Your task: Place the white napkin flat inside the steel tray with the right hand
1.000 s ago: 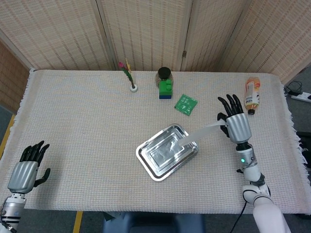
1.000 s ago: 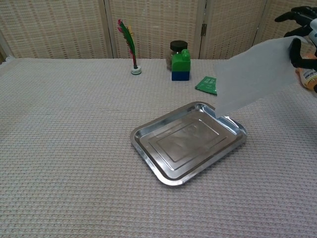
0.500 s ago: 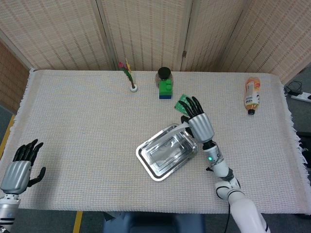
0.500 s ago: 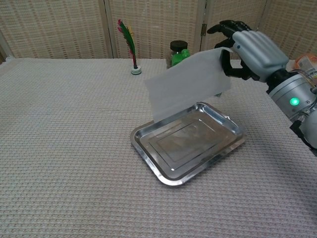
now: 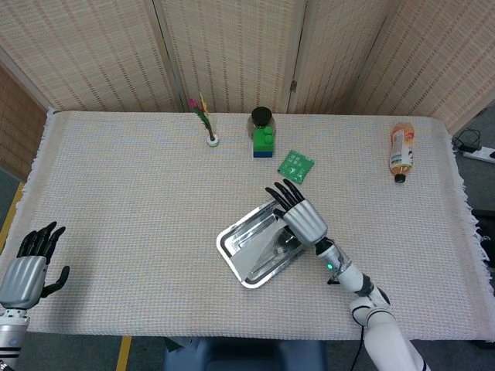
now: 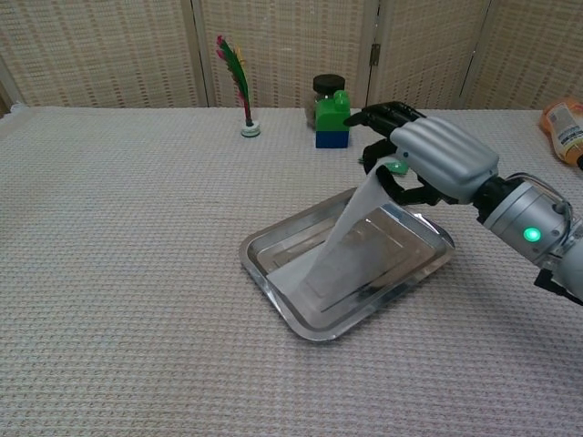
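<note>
Napkin, thin white paper sheet point(image 6: 342, 238): upper edge pinched in right robot hand point(image 6: 428, 159), lower edge resting in rectangular steel tray point(image 6: 273, 287). Sheet slopes down-left from hand, along tray's long axis. Left robot hand point(image 5: 29, 267) far off, fingers spread, idle.

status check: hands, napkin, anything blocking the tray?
Right hand holds white napkin by its top edge, bottom edge down in the steel tray, sheet slanted, not flat yet. Left hand open, far from the tray. Nothing in the way.
</note>
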Controlling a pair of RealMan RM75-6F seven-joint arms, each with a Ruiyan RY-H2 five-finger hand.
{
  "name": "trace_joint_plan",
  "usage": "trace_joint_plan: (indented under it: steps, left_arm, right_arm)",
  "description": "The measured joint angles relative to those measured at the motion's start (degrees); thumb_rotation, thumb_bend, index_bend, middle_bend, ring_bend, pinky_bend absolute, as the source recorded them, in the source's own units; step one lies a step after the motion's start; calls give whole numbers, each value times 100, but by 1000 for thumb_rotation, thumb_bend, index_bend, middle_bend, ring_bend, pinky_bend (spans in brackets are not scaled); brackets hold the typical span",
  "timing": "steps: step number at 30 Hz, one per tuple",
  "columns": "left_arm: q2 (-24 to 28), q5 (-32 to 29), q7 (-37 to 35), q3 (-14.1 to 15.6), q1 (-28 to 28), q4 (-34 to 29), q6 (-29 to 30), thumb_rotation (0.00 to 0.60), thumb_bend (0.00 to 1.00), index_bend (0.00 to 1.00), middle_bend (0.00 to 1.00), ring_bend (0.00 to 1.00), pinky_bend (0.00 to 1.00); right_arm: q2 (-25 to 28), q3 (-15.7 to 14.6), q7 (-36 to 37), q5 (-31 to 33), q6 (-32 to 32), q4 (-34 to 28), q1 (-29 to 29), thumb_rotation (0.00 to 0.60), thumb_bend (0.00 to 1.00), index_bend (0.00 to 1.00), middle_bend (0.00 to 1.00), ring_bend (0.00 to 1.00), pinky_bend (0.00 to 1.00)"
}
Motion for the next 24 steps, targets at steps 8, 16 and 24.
trace_joint_plan:
  steps: [8, 16, 24]
  left_arm:
    - [-63, -56, 67, -14, -39, 52, -86, 600, 498, 0, 0, 0, 0]
    - [-82, -55, 102, -20, -42, 68, -81, 600, 498, 0, 0, 0, 0]
    - [-127, -86, 172, -32, -52, 88, -100, 600, 497, 0, 0, 0, 0]
  right_arm:
    - [152, -56, 120, -28, -42, -34, -96, 600, 701, 602, 113, 26, 0]
    - [412, -474, -11, -404, 37, 26, -414, 600, 701, 329, 51, 0, 0]
    - [544, -502, -146, -408, -196, -40, -488, 600, 701, 10, 0, 0, 0]
